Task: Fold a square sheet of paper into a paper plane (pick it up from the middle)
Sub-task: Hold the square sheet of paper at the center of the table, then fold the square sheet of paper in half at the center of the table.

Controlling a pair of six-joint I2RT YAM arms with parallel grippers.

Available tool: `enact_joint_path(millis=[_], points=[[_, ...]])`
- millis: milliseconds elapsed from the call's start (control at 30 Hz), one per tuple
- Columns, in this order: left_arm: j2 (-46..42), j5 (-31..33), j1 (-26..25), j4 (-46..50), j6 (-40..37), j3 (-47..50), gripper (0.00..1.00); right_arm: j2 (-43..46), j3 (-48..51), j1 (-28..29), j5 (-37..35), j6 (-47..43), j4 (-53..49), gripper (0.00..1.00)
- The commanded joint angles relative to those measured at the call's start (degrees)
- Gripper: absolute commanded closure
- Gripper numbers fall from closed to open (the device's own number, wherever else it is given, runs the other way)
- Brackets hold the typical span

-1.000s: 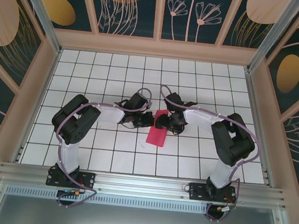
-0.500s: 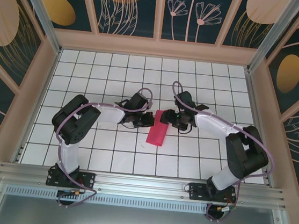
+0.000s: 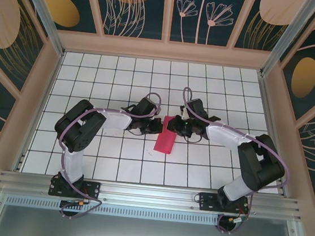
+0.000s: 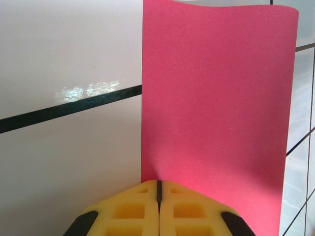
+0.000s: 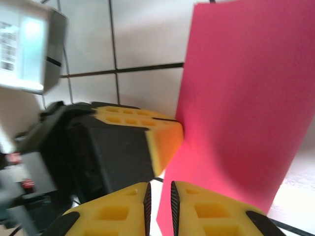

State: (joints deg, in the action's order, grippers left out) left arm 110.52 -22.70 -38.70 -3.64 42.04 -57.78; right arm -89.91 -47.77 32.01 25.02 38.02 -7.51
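Pinching one edge of the red sheet of paper [image 4: 216, 98] in closed jaws, left gripper [image 4: 158, 186]; right gripper [image 5: 159, 191], jaws narrowly apart, grip indeterminate.

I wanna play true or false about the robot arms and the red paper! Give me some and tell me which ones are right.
1. The paper is red-pink. True.
2. It lies on a white table with dark grid lines. True.
3. It is already a pointy plane. False: it is a long rectangle.
4. The left gripper has its yellow fingers wide open. False: they are pressed together, at the paper's edge.
5. The right gripper is far from the paper. False: it is right at the paper's edge, across from the left gripper.
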Motion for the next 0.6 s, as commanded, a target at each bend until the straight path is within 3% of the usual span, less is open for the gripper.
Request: enact_joint_path(millis=[0,567], points=[[3.2,2.7,0.0,5.2,-1.3,0.4,0.92,-1.8,1.8,-0.1,1.9,0.6,2.8,0.77],[4.3,2.1,0.0,5.2,-1.4,0.1,0.92,-4.5,4.4,-0.3,-1.5,-0.8,1.3,0.75]])
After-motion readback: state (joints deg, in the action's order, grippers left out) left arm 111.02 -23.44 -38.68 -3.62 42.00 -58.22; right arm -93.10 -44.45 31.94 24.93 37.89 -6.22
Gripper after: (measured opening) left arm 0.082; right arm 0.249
